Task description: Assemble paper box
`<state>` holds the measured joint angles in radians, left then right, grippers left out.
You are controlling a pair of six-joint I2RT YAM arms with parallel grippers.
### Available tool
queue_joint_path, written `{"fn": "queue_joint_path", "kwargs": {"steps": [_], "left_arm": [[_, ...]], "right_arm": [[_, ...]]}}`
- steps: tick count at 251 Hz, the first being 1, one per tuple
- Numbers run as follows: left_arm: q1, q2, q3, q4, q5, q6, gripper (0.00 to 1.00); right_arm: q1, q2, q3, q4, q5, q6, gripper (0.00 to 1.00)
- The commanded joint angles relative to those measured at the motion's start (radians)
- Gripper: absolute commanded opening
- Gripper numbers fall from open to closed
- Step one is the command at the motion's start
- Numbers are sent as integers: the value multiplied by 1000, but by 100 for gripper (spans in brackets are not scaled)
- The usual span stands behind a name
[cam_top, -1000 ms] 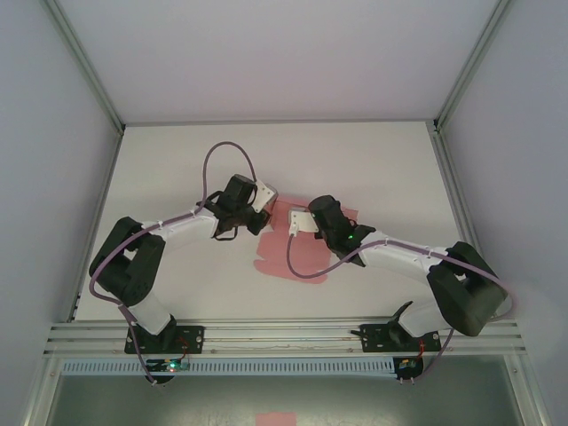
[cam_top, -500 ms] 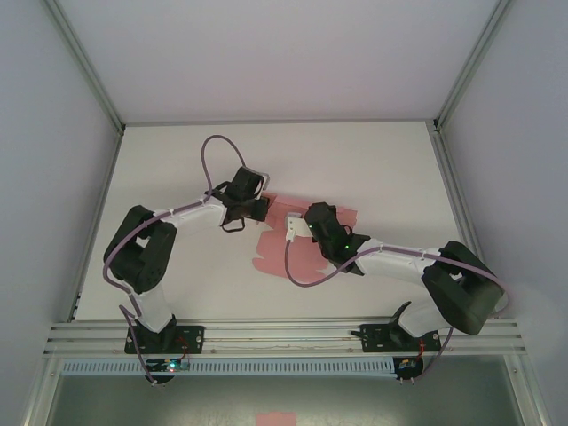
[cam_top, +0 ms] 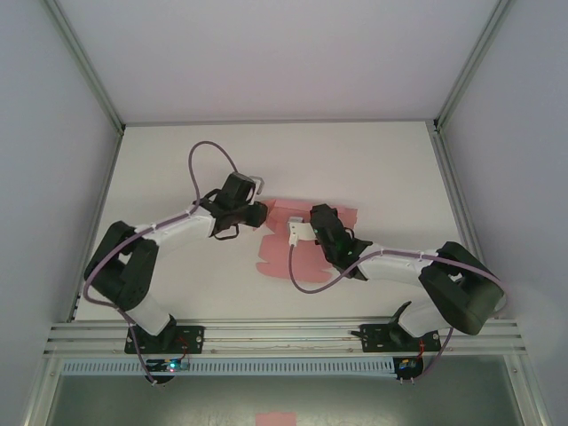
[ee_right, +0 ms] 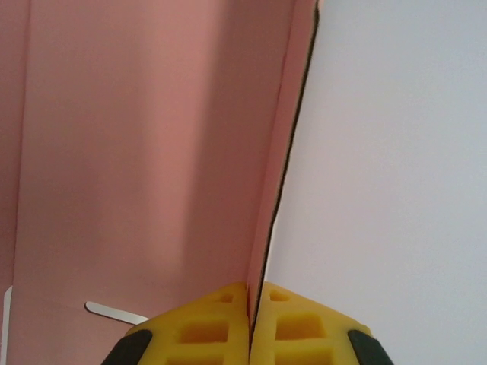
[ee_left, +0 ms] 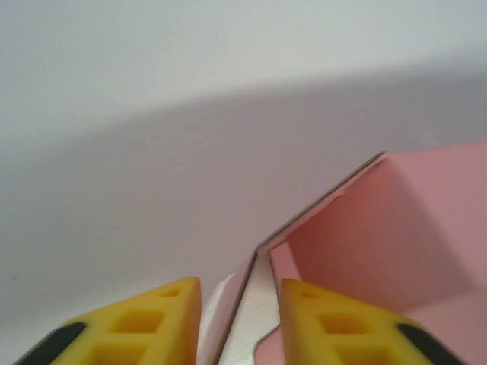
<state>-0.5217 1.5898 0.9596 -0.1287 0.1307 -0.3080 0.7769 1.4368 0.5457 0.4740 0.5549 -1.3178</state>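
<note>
The left gripper [ee_left: 240, 298] sits at the left edge of the box [cam_top: 280, 256] with its jaws parted. A thin card edge runs up through the gap, and it seems to touch neither pad. Beyond it a pink flap [ee_left: 373, 228] stands half raised. From above, the box lies mid-table [cam_top: 177, 169] between the two grippers. Most of it is a flat sheet, with only its far part lifted.

The right gripper [ee_right: 252, 298] has its fingers pressed together on the thin upright edge of a box wall [ee_right: 152, 152].

The step in hand looks like raising and tucking a side flap. To do it well, the right grip should stay firm and still, anchoring the sheet and keeping that wall upright. The left should centre the card edge in its gap before closing, and take it low, near the crease. It should then swing the flap about the fold line rather than pull sideways. Thin card buckles easily, and a drag would slide the whole sheet.
</note>
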Motion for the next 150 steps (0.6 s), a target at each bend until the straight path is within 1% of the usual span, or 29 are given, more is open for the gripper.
{"fn": "queue_joint_path", "kwargs": {"steps": [1,15,27,40,52,68,82,91,95,108,120,134,150], "left_arm": [[8,-96,-15,-22,-18,17,42],[19,-134,-36,-35,-62,23,50],[46,-164,-55,-45,-125,-8,64],[100,-180,-74,-59,-155,-51,80],[163,-176,-89,-66,-165,-105,82],[234,-137,-91,-65,-134,-142,82],[252,-78,-82,-42,-118,-128,81],[252,-30,-62,-35,-92,-107,76],[253,-8,-49,-34,-73,-92,72],[250,62,-12,-27,33,-49,59],[247,110,5,-1,151,1,52],[229,127,-15,61,280,57,50],[199,107,-65,136,381,117,48]], "right_arm": [[-13,16,-30,58,-28,-66,0],[-14,9,-35,58,-44,-59,0],[-13,-2,-34,53,-53,-47,0],[-15,-16,-28,32,-60,-29,0],[-14,-25,-28,13,-68,-21,0],[-16,-33,-29,6,-68,-20,0],[-15,-35,-30,7,-66,-17,0],[-15,-39,-28,4,-68,-11,0],[-15,-40,-27,2,-70,-8,0],[-15,-42,-22,-12,-75,-1,0],[-14,-43,-19,-18,-72,3,0],[-16,-42,-20,-20,-69,6,0],[-15,-44,-19,-32,-67,16,0]]}}
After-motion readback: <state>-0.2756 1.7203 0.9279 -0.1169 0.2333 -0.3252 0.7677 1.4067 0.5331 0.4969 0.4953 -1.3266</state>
